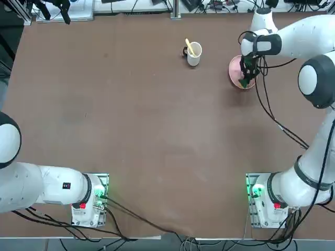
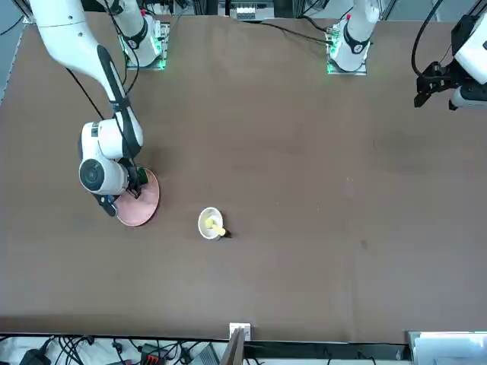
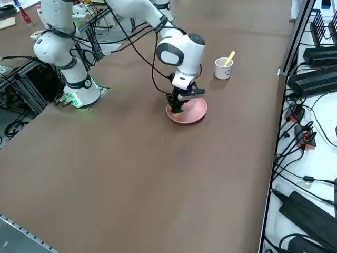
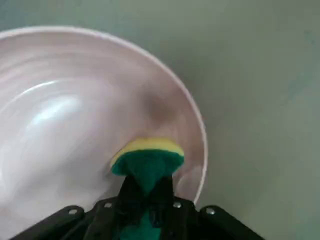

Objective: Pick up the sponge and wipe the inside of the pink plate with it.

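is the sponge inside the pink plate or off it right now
Inside. The right gripper is shut on the sponge, whose yellow end sits on the pink plate, just within its rim.

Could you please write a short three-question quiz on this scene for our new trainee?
1. True or false: the right pincer is shut on the sponge.
2. Which part of the sponge faces the pink plate: A) the green scouring top, B) the yellow base?
3. What stands in the white mug on the table?

Key: 1. True; the sponge is pinched in the pincer over the plate's inside, near its rim. 2. B. 3. A yellow utensil.
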Controlling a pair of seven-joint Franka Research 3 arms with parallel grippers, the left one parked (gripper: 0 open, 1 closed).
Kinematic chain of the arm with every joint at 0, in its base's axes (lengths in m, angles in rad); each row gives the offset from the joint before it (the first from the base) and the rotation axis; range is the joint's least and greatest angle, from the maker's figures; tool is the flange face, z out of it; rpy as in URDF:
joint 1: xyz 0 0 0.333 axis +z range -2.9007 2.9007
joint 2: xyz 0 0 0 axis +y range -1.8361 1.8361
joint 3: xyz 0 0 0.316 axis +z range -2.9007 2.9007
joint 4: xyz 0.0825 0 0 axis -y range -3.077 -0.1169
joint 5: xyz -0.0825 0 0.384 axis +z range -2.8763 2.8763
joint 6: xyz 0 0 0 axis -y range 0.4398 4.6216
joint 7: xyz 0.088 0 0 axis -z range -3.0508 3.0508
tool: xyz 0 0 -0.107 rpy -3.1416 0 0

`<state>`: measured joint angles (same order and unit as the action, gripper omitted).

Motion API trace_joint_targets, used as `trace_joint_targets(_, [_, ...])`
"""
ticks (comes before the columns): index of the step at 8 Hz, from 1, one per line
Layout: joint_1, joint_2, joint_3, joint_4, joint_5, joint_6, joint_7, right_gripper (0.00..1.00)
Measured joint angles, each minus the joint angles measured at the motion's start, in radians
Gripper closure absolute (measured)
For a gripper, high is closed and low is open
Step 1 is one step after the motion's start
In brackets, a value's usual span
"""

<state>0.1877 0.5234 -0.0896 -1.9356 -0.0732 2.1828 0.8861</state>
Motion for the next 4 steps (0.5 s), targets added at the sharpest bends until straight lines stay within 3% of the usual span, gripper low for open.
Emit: trace_joint_targets(4, [-0.007,-0.004,-0.027,0.016,-0.010,0.025,-0.086,0.90])
